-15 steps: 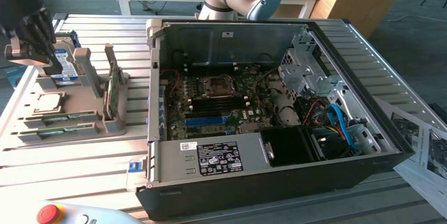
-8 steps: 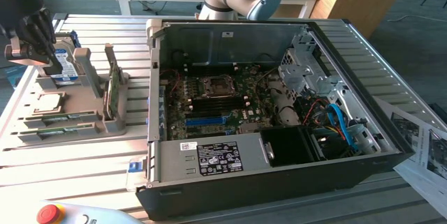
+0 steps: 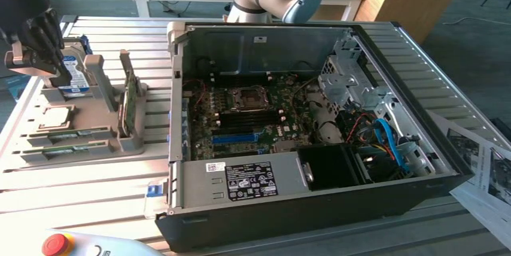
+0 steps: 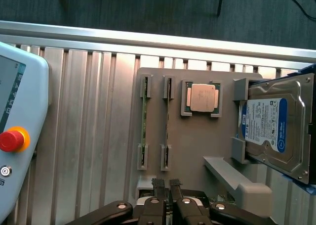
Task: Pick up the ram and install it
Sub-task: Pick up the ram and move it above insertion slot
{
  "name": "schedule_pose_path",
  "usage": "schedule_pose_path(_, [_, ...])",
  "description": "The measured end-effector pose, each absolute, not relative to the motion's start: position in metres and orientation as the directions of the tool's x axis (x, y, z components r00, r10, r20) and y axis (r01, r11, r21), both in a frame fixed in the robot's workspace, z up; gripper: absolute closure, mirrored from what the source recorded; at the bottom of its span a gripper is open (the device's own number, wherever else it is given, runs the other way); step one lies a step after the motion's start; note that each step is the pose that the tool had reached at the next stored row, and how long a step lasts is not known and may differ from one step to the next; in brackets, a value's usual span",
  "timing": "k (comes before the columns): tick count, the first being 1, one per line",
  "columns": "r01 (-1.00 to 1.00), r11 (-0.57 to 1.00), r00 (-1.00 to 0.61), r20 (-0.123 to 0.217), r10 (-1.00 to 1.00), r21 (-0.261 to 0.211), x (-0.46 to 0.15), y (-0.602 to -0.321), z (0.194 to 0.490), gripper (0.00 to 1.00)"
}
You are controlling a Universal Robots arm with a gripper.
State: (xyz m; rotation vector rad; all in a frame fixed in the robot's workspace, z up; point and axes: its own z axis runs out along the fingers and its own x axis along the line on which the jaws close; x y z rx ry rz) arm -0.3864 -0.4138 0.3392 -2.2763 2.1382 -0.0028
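Note:
Two ram sticks, thin green boards seen edge-on, sit side by side in slots of the grey holder tray (image 4: 192, 146): one ram stick (image 4: 144, 121) and a second ram stick (image 4: 167, 123). In the exterior view the ram (image 3: 76, 133) lies at the tray's front left. My gripper (image 4: 167, 186) hovers above the tray, off the sticks' ends, slightly open with a narrow gap and nothing between its fingers. From the exterior view the gripper (image 3: 56, 75) hangs over the tray's far end by the hard drive. The open computer case (image 3: 319, 214) shows the motherboard (image 3: 239, 118).
On the tray are a CPU chip (image 4: 202, 97), a blue-labelled hard drive (image 4: 276, 128) and a broad green card (image 3: 128, 103) standing on edge. A teach pendant with a red stop button (image 4: 11, 140) lies beside the tray. Papers (image 3: 483, 166) lie at the exterior view's right.

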Motion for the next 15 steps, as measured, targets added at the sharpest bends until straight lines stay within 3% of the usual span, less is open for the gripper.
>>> schedule_pose_path(15, [-0.998, -0.062, 0.063, -0.011, -0.998, -0.015, -0.3864, -0.4138, 0.3393, 0.82])
